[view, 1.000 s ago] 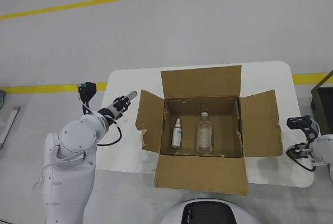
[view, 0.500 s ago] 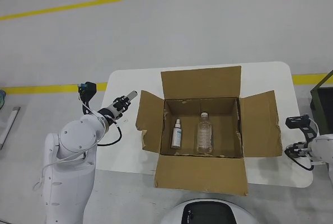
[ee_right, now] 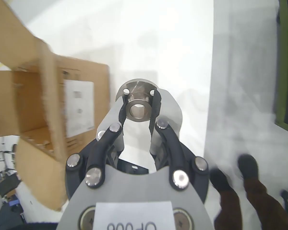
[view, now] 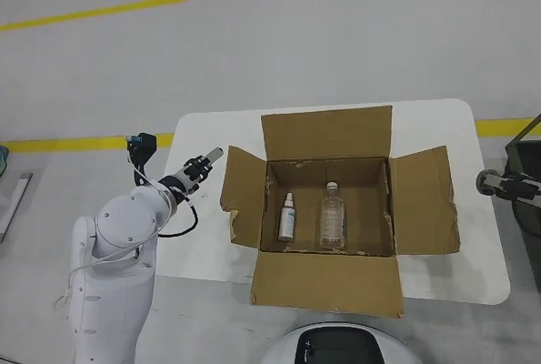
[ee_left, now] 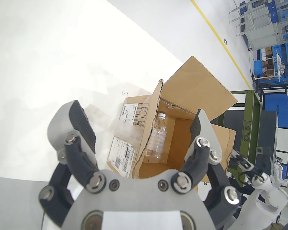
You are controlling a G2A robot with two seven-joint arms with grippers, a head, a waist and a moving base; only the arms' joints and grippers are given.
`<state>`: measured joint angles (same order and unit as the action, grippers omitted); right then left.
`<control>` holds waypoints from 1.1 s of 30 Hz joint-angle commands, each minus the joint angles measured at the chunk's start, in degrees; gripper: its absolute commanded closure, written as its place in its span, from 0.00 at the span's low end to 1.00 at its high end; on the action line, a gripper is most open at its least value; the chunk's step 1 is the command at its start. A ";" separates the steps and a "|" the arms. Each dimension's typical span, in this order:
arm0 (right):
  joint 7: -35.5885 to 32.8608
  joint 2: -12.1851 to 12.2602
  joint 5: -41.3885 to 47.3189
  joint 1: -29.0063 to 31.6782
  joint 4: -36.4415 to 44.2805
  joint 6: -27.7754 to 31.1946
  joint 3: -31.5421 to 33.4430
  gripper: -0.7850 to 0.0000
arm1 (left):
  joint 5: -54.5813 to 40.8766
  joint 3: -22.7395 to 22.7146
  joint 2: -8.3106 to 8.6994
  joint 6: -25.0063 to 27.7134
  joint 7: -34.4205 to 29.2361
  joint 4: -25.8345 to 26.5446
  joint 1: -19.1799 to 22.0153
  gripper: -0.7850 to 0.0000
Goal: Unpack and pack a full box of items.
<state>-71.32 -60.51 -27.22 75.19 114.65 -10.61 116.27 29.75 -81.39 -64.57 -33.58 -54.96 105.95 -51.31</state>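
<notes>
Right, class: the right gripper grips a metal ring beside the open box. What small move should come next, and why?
Probably swing the right gripper inward over the box, assuming packing. It is shut on the metal ring outside the box's right flap, and bare floor shows right of the water bottle.

Top view down on table [view: 206, 136]; wrist views low, close, from opposite sides, sharing box [view: 329, 282]

top view | box [view: 425, 200] sat mid-table [view: 206, 136] | spray bottle [view: 287, 217] lay in box, left of water bottle [view: 331, 216] | left gripper [view: 212, 156] hung left of box | right gripper [view: 485, 182] stood near frame's right edge, metal flange [ee_right: 137, 110] between its fingers
</notes>
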 commanded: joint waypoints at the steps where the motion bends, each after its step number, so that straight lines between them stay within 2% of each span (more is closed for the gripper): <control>1: 0.52 -0.06 6.85 0.05 2.83 0.66 1.37 1.00 | 0.00 0.00 0.00 0.00 0.00 0.00 0.00 0.00; 5: -0.75 0.09 15.28 -0.65 7.47 2.25 -0.36 1.00 | 0.00 0.00 0.00 0.00 0.00 0.00 0.00 0.00; 8: -2.33 0.41 17.10 -2.39 9.90 2.66 -5.81 1.00 | 0.00 0.00 0.00 0.00 0.00 0.00 0.00 0.00; 12: -2.61 0.86 10.32 -6.08 11.05 1.93 -17.20 1.00 | 0.00 0.00 0.00 0.00 0.00 0.00 0.00 0.00; 14: -3.54 1.02 4.05 -8.79 9.61 1.93 -24.61 1.00 | 0.00 0.00 0.00 0.00 0.00 0.00 0.00 0.00; 16: -2.96 0.91 -3.85 -11.92 6.60 0.63 -32.33 1.00 | 0.00 0.00 0.00 0.00 0.00 0.00 0.00 0.00; 21: -4.38 -0.30 -12.42 -20.65 -2.10 -3.82 -47.25 1.00 | 0.00 0.00 0.00 0.00 0.00 0.00 0.00 0.00; 26: -6.75 -1.68 -18.38 -26.92 -8.84 -7.31 -56.67 1.00 | 0.00 0.00 0.00 0.00 0.00 0.00 0.00 0.00; 33: -8.93 -3.39 -22.04 -31.88 -14.86 -10.00 -63.84 1.00 | 0.00 0.00 0.00 0.00 0.00 0.00 0.00 0.00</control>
<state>-80.15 -63.75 -49.00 43.68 100.19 -20.51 53.01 29.76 -81.39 -64.57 -33.58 -54.96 105.95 -51.31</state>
